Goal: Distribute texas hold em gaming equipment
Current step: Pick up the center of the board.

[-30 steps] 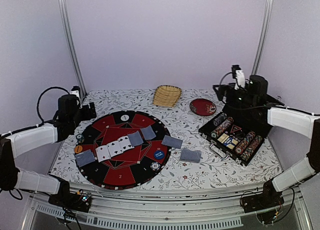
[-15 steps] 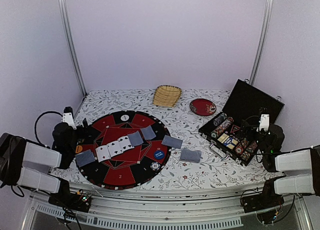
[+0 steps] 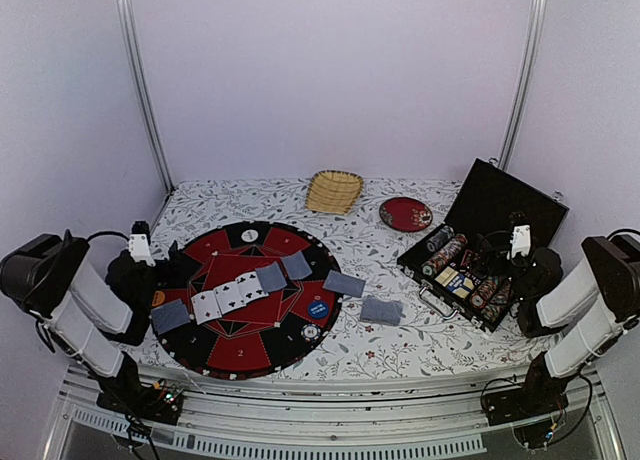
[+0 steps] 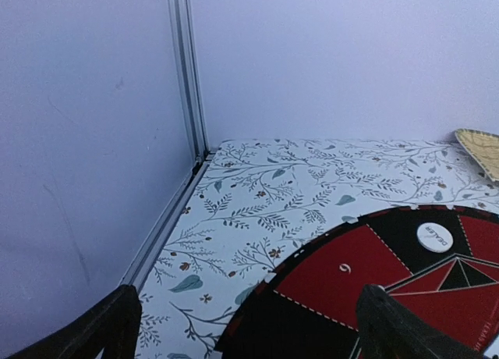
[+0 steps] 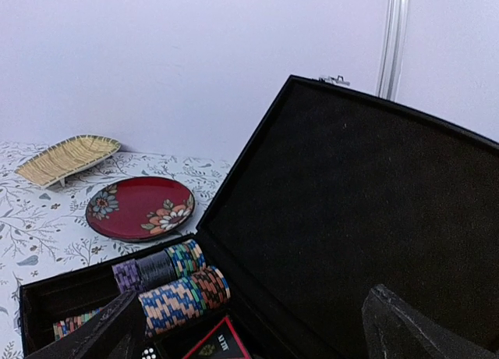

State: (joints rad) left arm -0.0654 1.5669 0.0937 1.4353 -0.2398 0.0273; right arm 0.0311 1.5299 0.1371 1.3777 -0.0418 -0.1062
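- Left arm (image 3: 75, 300) folded back at the table's (image 3: 420, 350) near left corner, elbow raised. A second ago stretched low along the left edge, wrist further toward the back.
- Left jaws spread wide, fingers (image 4: 105, 332) at the two lower corners of the wrist view, nothing gripped. Beyond them, only the round mat (image 3: 240, 355), flowered cloth and a corner of the straw basket.
- Right arm (image 3: 585, 295) folded the same way at the near right corner. A second ago reaching above the open black case (image 3: 510, 205) and hiding its lid, now in full sight.
- Right jaws spread just as wide, holding nothing, pointed at the case lid and the rows of chips (image 3: 447, 253) inside.
- Playing cards unmoved since then:
  - face-up white cards (image 3: 228, 298) in a row at the mat's middle
  - blue-grey card backs (image 3: 270, 276) carrying that row on toward the back right
  - single face-down card (image 3: 170, 316) at the mat's left rim
  - two loose cards (image 3: 344, 283) on the table just right of the mat, toward the case
- Round pieces unmoved too:
  - white button (image 3: 249, 236) at the mat's far rim
  - blue chip (image 3: 318, 308) and pale striped chip (image 3: 311, 331) on its right side
  - orange chip (image 3: 157, 298) at its left rim, beside the left wrist
- Straw basket (image 3: 334, 191) and dark-red plate (image 3: 406, 214) near the table's back edge, as before.
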